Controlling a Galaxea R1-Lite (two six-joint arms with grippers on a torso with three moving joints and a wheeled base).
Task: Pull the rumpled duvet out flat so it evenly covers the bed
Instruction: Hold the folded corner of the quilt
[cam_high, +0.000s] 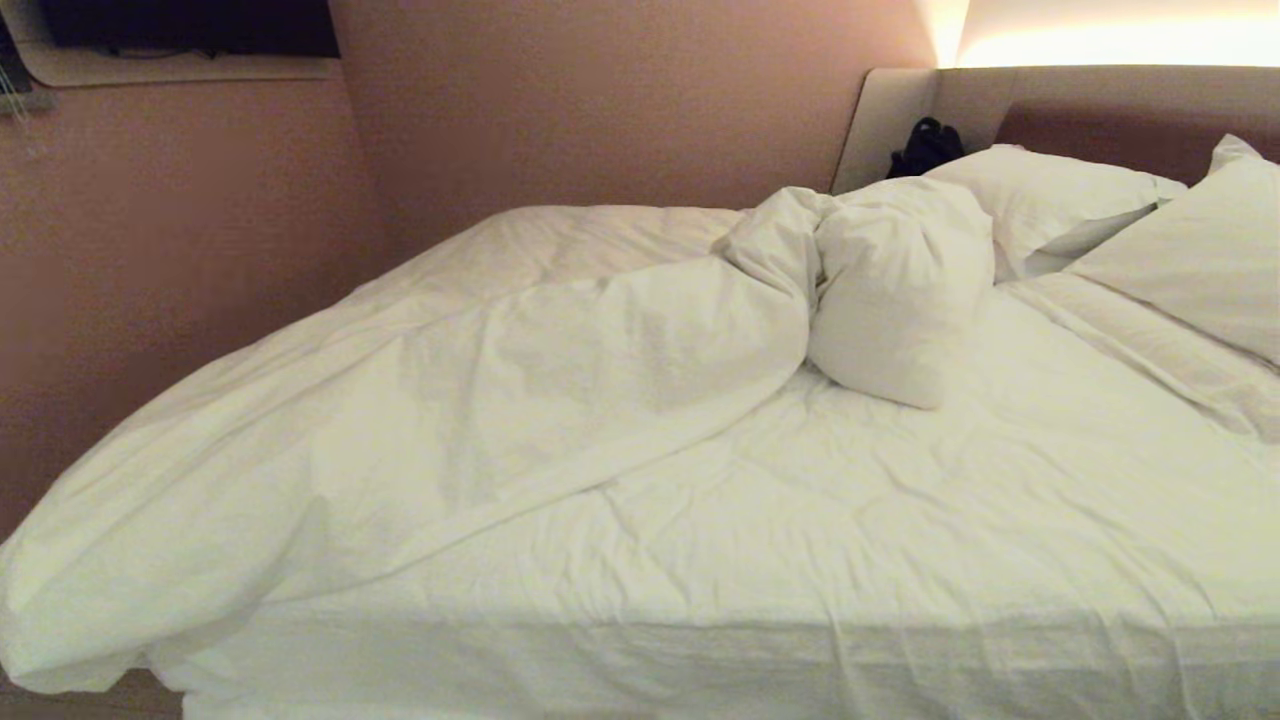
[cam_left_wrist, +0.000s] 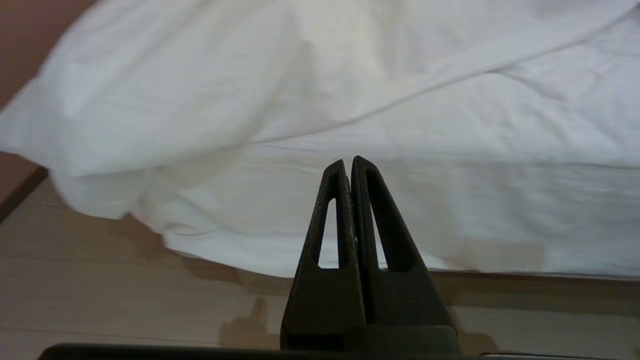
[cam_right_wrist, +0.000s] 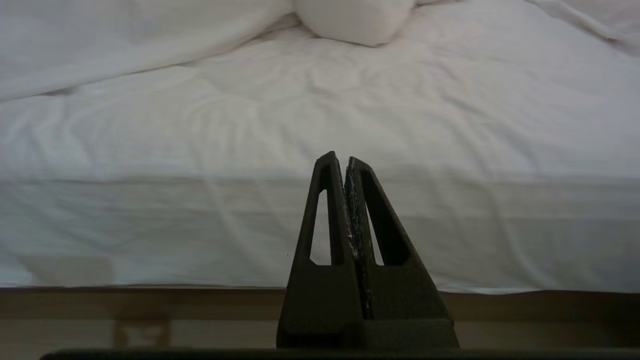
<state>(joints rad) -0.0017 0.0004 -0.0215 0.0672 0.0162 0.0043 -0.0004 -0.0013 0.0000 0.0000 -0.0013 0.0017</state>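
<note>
Near side of the low white-sheeted bed (cam_high: 800, 560) lies bare and flat; I see open passage across it from the near edge. The puffy white rumpled duvet (cam_high: 450, 400) blocks the left half, its bunched end (cam_high: 890, 290) rising mid-bed. Two rectangular white pillows (cam_high: 1050, 200) crowd the headboard end. A pink-brown wall (cam_high: 180, 260) closes in beyond the duvet.

The left gripper (cam_left_wrist: 348, 161) was matt black, its two jaws long tapered wedges, each cut through by a narrow triangular slot, rising from a broad blocky base. The right gripper (cam_right_wrist: 341, 159) had the same build, with pale scuffing along the inner seam where its jaws met.
</note>
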